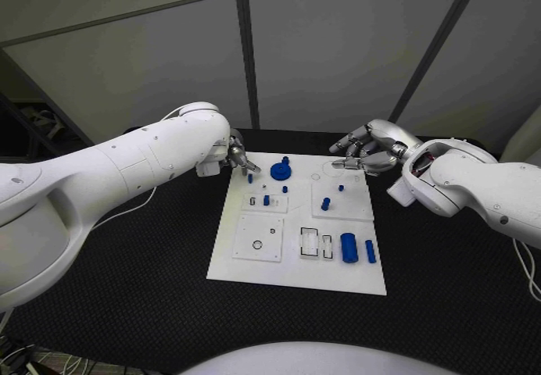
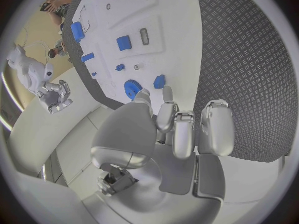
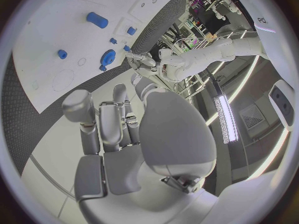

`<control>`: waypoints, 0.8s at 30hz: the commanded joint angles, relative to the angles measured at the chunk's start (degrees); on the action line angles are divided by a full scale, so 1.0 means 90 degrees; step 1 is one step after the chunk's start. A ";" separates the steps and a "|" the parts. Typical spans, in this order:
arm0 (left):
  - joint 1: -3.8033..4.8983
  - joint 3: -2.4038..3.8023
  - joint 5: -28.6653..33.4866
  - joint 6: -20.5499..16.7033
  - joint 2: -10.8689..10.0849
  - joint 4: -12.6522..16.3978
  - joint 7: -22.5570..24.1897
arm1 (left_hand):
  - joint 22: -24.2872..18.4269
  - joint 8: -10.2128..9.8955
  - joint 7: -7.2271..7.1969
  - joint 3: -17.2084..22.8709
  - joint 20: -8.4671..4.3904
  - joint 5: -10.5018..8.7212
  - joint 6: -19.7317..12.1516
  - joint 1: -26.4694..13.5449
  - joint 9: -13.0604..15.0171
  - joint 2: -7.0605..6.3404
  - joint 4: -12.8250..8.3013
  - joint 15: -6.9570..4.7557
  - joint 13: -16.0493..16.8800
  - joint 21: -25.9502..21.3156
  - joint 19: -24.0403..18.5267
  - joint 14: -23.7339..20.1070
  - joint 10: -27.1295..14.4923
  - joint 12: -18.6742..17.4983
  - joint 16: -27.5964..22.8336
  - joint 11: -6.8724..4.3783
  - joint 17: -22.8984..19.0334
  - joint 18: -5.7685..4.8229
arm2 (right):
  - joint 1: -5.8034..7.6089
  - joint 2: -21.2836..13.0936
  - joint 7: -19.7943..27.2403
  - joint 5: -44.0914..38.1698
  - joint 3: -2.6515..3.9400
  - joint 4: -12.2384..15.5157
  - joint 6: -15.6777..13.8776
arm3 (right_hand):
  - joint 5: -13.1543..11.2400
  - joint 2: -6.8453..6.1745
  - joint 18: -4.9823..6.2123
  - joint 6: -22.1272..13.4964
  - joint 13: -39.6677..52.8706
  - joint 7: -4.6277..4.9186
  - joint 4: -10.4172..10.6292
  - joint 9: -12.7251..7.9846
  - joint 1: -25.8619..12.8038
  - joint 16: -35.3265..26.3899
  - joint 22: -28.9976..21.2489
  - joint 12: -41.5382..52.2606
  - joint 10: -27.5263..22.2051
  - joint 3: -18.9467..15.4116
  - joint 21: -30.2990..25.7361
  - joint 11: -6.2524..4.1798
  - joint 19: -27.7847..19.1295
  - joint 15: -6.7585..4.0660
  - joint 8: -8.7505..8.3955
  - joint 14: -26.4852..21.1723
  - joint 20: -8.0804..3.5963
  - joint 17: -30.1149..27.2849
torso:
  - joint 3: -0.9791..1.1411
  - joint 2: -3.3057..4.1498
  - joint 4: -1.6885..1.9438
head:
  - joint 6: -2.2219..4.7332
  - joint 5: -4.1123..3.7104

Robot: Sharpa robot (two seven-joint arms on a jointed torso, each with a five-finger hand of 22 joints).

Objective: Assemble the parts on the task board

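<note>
The white task board [image 1: 295, 269] lies in the middle of the table. A blue gear-like part [image 1: 282, 169] stands near its far edge, with small blue pegs [image 1: 266, 200] around it and two blue cylinders [image 1: 349, 247] lying near the front right. My left hand [image 1: 234, 156] hovers at the board's far left corner. Its fingertips [image 2: 167, 92] are close to a small blue peg [image 2: 160, 81] beside the gear [image 2: 132, 88], and nothing is held. My right hand [image 1: 367, 152] hangs over the far right corner with loosely bent fingers [image 3: 115, 112] and holds nothing.
Black textured matting [image 1: 124, 273] surrounds the board on all sides. Recessed slots [image 1: 309, 242] and a square plate with a hole [image 1: 258, 237] mark the board's front half. Grey wall panels stand behind the table.
</note>
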 commanded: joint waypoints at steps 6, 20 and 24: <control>-0.0017 -0.0004 -0.0007 0.0287 0.0040 -0.0019 0.0046 | 0.0478 0.0058 -0.0018 -0.0005 -0.0039 0.0022 -0.0037 0.0094 0.0030 -0.0005 -0.0039 -0.0051 0.0251 0.0029 0.0025 0.0657 -0.0003 0.0017 0.0022 -0.0059 0.1634 0.0013 | 0.0014 0.0011 0.0032 -0.0012 0.0006 0.0001 0.0047 | 0.0038 0.0007 0.0000 -0.0045 -0.0008 0.0004 0.0029 -0.0007 -0.0032 -0.0024 0.0005 -0.0029 -0.0049 0.0018 -0.0014 0.0006 -0.0040 0.0014 -0.0006 0.0088 -0.0015 0.0138 | 0.0000 -0.0001 0.0000 | -0.0011 -0.0001; -0.0034 -0.0006 -0.0007 0.0174 0.0051 -0.0032 0.0066 | 0.0495 0.0180 -0.0048 0.0070 -0.0058 0.0046 -0.0090 0.0308 0.0135 0.0169 -0.0106 -0.0072 0.0247 0.0032 0.0028 0.0657 -0.0002 0.0017 0.0025 -0.0085 0.1637 0.0012 | 0.0014 0.0013 0.0030 -0.0015 0.0006 -0.0003 0.0047 | 0.0043 0.0011 -0.0003 -0.0043 0.0001 0.0003 0.0030 -0.0006 -0.0026 -0.0023 0.0018 -0.0014 -0.0037 0.0023 -0.0004 0.0005 -0.0034 0.0013 -0.0004 0.0089 -0.0015 0.0141 | 0.0001 0.0000 0.0003 | -0.0017 -0.0001; -0.0035 -0.0005 -0.0007 0.0090 0.0042 -0.0018 0.0088 | 0.0505 0.0232 -0.0067 0.0150 -0.0072 0.0070 -0.0131 0.0464 0.0186 0.0290 -0.0180 -0.0087 0.0239 0.0034 0.0031 0.0657 -0.0006 0.0009 0.0023 -0.0102 0.1635 0.0011 | 0.0014 0.0016 0.0028 -0.0015 0.0006 -0.0004 0.0054 | 0.0043 0.0011 -0.0003 -0.0043 0.0001 0.0003 0.0030 -0.0006 -0.0026 -0.0023 0.0018 -0.0014 -0.0037 0.0023 -0.0004 0.0005 -0.0034 0.0013 -0.0004 0.0089 -0.0015 0.0141 | -0.0002 0.0001 0.0001 | -0.0023 -0.0012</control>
